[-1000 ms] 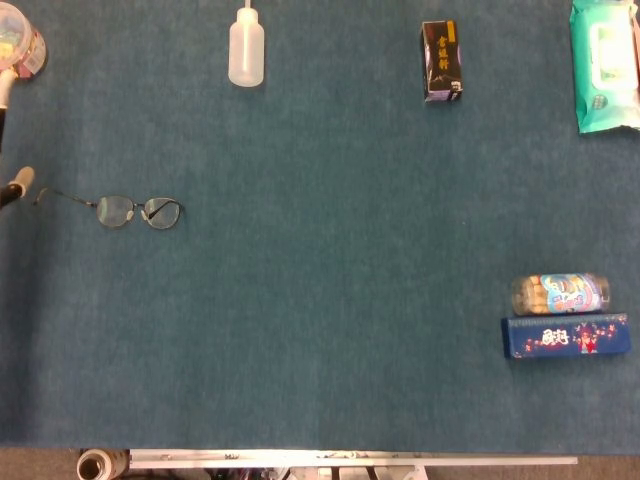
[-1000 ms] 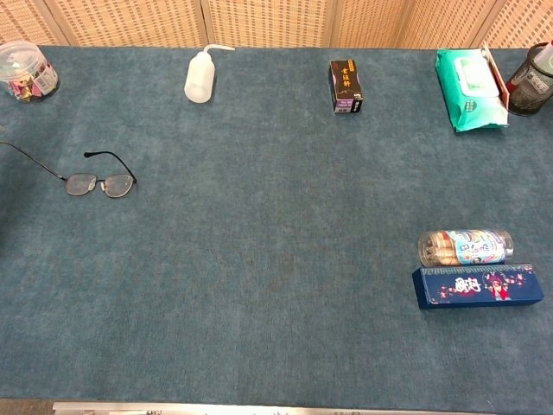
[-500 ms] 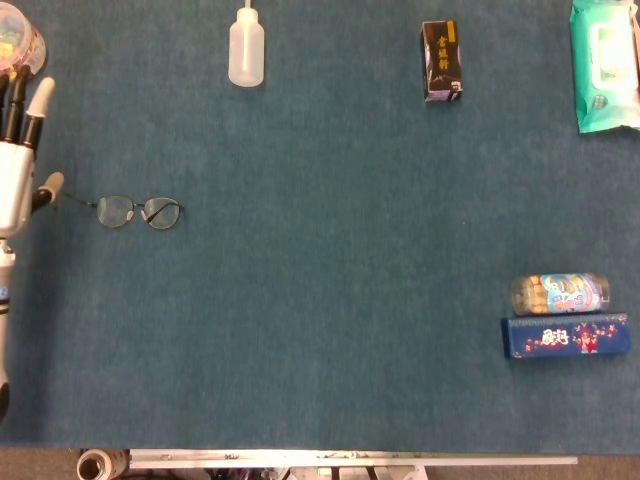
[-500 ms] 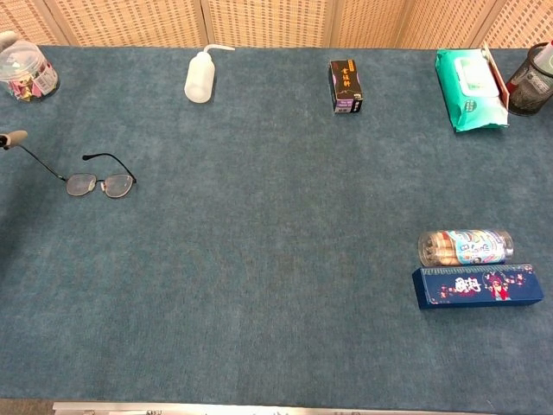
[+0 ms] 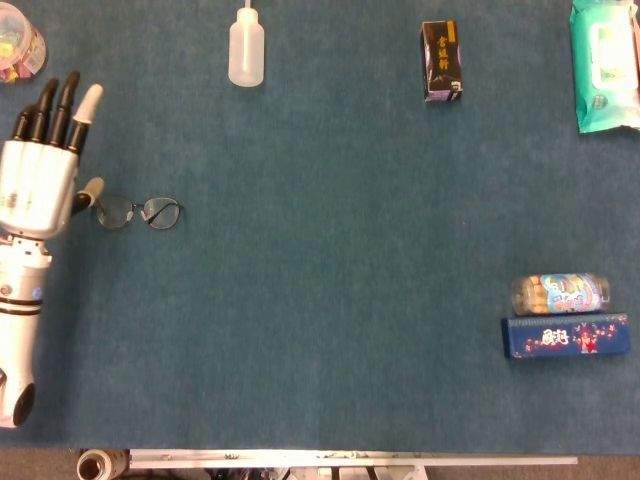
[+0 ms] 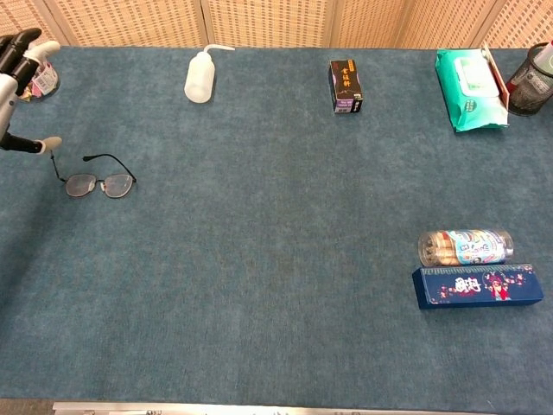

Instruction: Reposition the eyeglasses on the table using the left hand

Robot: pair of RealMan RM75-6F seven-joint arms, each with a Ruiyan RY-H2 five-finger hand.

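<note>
The eyeglasses (image 5: 140,211) (image 6: 100,182) lie on the blue table cloth at the left, thin dark frame, temples unfolded toward the far left. My left hand (image 5: 42,170) (image 6: 19,82) hovers just left of them, fingers stretched out and apart, palm empty. Its thumb tip lies close to the left lens and covers part of one temple in the head view. Whether it touches the frame I cannot tell. My right hand shows in neither view.
A clear candy jar (image 5: 20,35) stands at the far-left corner, a white squeeze bottle (image 5: 246,48) behind the glasses. A dark box (image 5: 441,62), wet wipes pack (image 5: 604,65), a snack tube (image 5: 560,293) and blue box (image 5: 566,336) lie to the right.
My left hand has come in from the left edge and moved right toward the eyeglasses. The lenses have stayed in place, but the left temple has swung inward.
</note>
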